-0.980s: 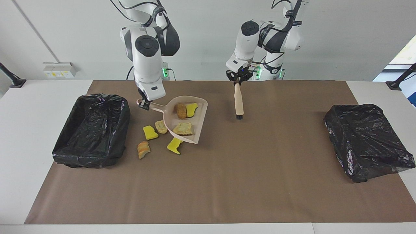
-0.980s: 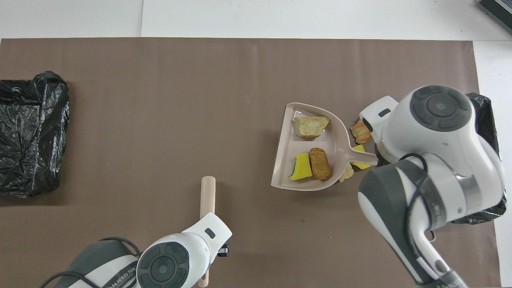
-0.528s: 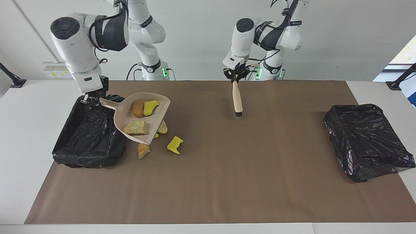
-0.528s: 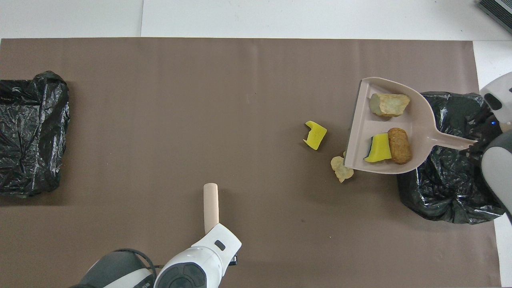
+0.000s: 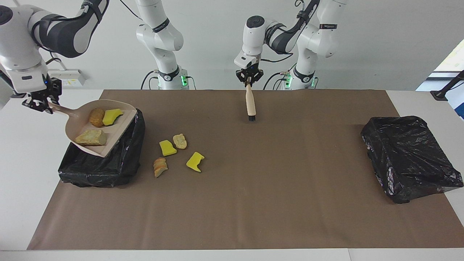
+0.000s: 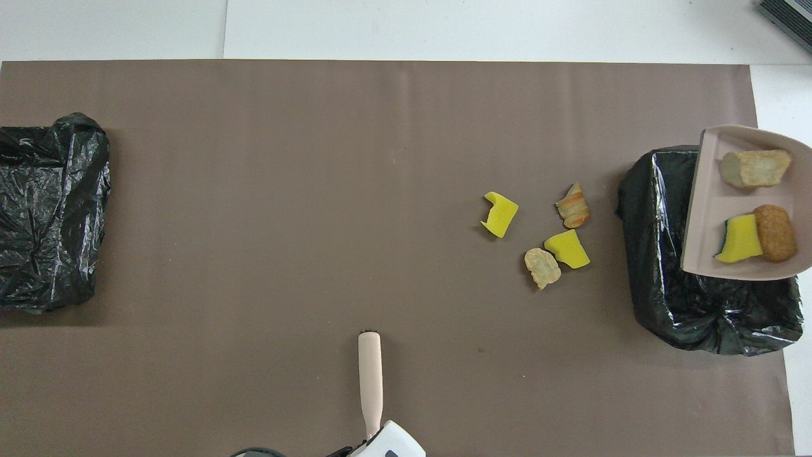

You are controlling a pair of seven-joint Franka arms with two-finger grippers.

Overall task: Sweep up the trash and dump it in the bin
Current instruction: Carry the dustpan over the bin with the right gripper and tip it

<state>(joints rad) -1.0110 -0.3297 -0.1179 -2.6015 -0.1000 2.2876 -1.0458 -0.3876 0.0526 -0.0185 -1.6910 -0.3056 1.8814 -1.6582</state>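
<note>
From above, the dustpan (image 6: 710, 209) runs off the picture's edge, so its handle and the right gripper's fingers are cut away. The left gripper barely shows at the bottom edge, its fingers hidden where they meet the brush (image 6: 370, 374).

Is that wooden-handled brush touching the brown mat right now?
Apart. In the facing view the left gripper holds the wooden-handled brush nearly level, with a strip of brown mat showing between its bristles and their shadow.
</note>
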